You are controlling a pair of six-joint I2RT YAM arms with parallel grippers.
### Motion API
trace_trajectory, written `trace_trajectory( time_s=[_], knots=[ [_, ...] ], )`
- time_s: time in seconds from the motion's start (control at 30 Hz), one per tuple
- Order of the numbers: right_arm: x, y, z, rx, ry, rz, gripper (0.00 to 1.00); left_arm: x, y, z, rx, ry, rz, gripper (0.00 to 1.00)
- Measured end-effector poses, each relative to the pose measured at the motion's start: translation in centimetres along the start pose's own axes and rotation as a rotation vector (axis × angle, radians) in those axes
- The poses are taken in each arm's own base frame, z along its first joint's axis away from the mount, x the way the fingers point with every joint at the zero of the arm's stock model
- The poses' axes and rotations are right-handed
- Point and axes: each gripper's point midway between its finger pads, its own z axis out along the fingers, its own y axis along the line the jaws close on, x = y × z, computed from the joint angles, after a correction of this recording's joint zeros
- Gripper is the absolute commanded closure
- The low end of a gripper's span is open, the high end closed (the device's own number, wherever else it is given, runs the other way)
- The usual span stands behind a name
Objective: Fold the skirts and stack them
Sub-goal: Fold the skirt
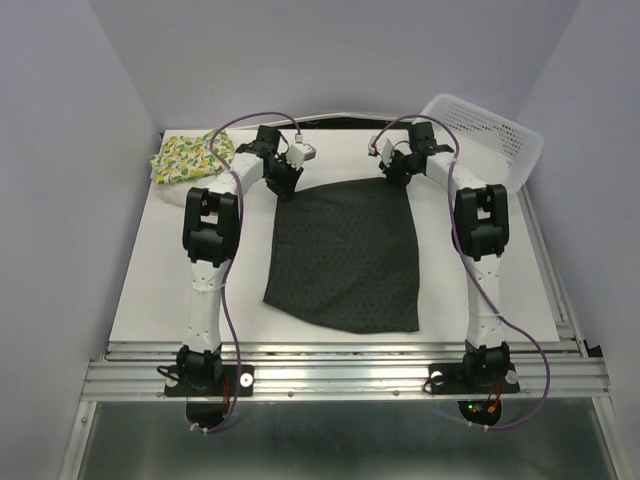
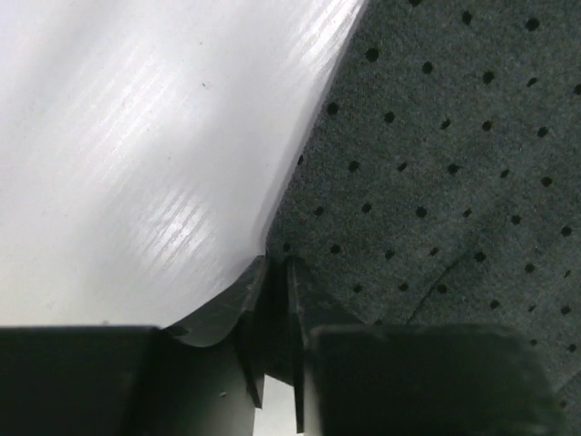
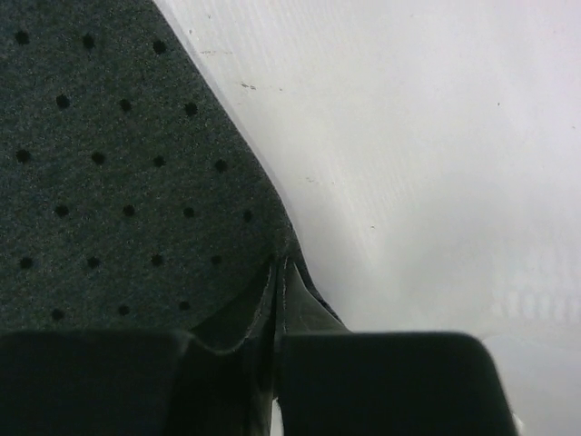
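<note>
You are at the start of the fold on the black skirt (image 1: 345, 255). It lies spread flat in the middle of the table (image 1: 150, 280), waist end toward the far side, with no crease or doubled layer showing. Your left gripper (image 1: 284, 183) sits on its far left corner and your right gripper (image 1: 393, 172) on its far right corner. In each wrist view the jaws are drawn almost together, with the dotted dark cloth pinched between them right at the edge. So both are clamped on the black skirt, and I judge you are ready to carry that far edge toward the near hem. The lemon-print skirt (image 1: 190, 158) rests at the far left corner of the table as a small, compact bundle, well apart from the black one. It looks folded and set down, so I take that one as done and as the base for the stack. By my reading, what is left is to fold the black skirt down to a similar size and place it on that bundle. Now the count. You have two skirts in view, one black and one lemon-print. I see no plain white one, though white cloth on the white table would be hard to pick out. There is one white mesh basket (image 1: 500, 125), tilted at the far right, and I cannot tell what is in it. There are two arms, each with one gripper.
</note>
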Motion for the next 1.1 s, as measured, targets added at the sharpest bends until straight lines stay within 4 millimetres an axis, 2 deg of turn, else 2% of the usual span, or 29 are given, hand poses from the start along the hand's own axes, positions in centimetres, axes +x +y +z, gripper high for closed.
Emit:
trace_trajectory(
  time_s=[0.1, 0.13, 0.37, 0.47, 0.53, 0.63, 0.77, 0.83, 0.87, 0.9, 0.93, 1.0, 1.03, 1.1],
  knots=[
    [-0.1, -0.1, 0.0, 0.001, 0.0, 0.002, 0.99, -0.1, 0.1, 0.1, 0.001, -0.005, 0.001, 0.94],
    [-0.2, -0.2, 0.0, 0.003, 0.0, 0.005, 0.99, -0.2, 0.1, 0.2, 0.0, -0.008, 0.001, 1.0],
    [-0.4, -0.8, -0.1, 0.034, -0.002, 0.056, 0.99, -0.7, 0.5, -0.1, -0.023, -0.022, 0.0, 1.0],
    [-1.6, -2.4, -0.8, 0.088, -0.015, 0.069, 0.99, -1.4, 1.0, -0.9, -0.061, -0.039, 0.005, 1.0],
    [-2.4, -3.3, -1.3, 0.117, -0.029, 0.069, 0.99, -2.3, 1.3, -2.2, -0.096, -0.062, 0.017, 1.0],
    [-5.2, -5.5, -2.9, 0.187, -0.082, 0.049, 0.99, -4.2, 1.7, -5.0, -0.157, -0.116, 0.047, 1.0],
    [-8.2, -6.7, -6.2, 0.245, -0.13, 0.025, 0.99, -7.4, 1.2, -10.5, -0.239, -0.228, 0.109, 1.0],
    [-9.2, -6.4, -7.9, 0.253, -0.149, 0.015, 0.99, -7.9, 0.2, -13.3, -0.261, -0.269, 0.138, 1.0],
    [-9.8, -5.5, -9.5, 0.251, -0.159, 0.006, 0.99, -8.1, -0.1, -14.2, -0.27, -0.287, 0.155, 1.0],
    [-9.7, -4.9, -9.9, 0.239, -0.157, 0.008, 0.99, -7.8, -0.8, -15.1, -0.271, -0.297, 0.168, 1.0],
    [-10.4, -4.1, -11.6, 0.235, -0.167, -0.001, 0.99, -7.5, -1.4, -16.0, -0.271, -0.3, 0.179, 1.0],
    [-11.2, -2.2, -14.4, 0.235, -0.188, -0.032, 0.99, -6.1, -2.9, -17.2, -0.264, -0.303, 0.214, 1.0],
    [-11.2, -0.5, -15.8, 0.218, -0.187, -0.042, 0.99, -5.2, -3.5, -17.3, -0.254, -0.296, 0.226, 1.0],
    [-10.9, 2.3, -17.0, 0.184, -0.182, -0.058, 0.99, -2.5, -5.3, -17.0, -0.226, -0.263, 0.254, 1.0]
  ],
)
